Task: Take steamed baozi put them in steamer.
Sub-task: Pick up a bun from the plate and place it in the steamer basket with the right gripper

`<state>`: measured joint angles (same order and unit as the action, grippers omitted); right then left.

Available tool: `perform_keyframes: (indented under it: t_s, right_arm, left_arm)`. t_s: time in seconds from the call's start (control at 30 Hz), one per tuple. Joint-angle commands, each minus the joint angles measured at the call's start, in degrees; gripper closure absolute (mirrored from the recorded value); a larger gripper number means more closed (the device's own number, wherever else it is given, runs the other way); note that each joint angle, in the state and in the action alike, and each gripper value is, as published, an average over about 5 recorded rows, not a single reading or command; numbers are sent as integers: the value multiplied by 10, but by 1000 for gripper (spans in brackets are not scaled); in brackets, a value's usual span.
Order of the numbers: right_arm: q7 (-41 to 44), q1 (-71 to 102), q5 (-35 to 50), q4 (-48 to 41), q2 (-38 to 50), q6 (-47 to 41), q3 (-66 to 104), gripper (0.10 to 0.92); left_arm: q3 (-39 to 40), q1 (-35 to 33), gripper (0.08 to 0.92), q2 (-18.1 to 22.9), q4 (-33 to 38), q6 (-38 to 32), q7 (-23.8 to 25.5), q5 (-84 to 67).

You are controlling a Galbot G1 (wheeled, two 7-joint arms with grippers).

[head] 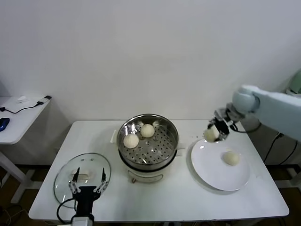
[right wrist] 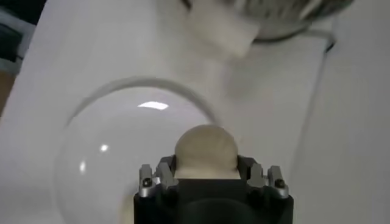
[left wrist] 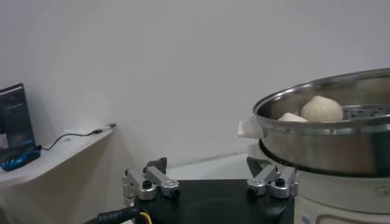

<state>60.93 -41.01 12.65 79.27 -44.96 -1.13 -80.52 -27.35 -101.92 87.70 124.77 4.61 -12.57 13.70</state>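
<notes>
The steamer (head: pixel 148 141) stands at the table's middle with two baozi (head: pixel 131 140) (head: pixel 147 130) on its perforated tray; it also shows in the left wrist view (left wrist: pixel 329 137). My right gripper (head: pixel 215 130) is shut on a third baozi (head: pixel 211 134), held above the far left rim of the white plate (head: pixel 216 169); the right wrist view shows this bun (right wrist: pixel 206 152) between the fingers. A fourth baozi (head: pixel 230 158) lies on the plate. My left gripper (head: pixel 88 187) is open and empty, raised over the table's front left.
A round glass lid (head: pixel 66 176) lies on the table left of the steamer, under the left gripper. A side desk (head: pixel 19 117) with a cable stands at the far left. The wall runs behind the table.
</notes>
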Motion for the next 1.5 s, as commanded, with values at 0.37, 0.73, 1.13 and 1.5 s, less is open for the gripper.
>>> perform_keyframes:
  t_s: [0.37,0.73,1.13,1.5]
  right_arm:
    - [-26,-27,-82,58,-244,199,-26,368]
    - [-38,61,-127,15,-291,227,-36,361]
    - [-41,98,-131,-44,-322,240,-35,331]
    - [-44,62,-76,-53,-307,279,-34,204]
  left_arm:
    - [-8,1,177,1,0,2,-1,-3]
    - [-13,6,177,3,-7,4,-1,-5]
    - [-14,6,177,1,-8,5,-1,-6]
    - [-10,5,177,3,-4,6,0,-3]
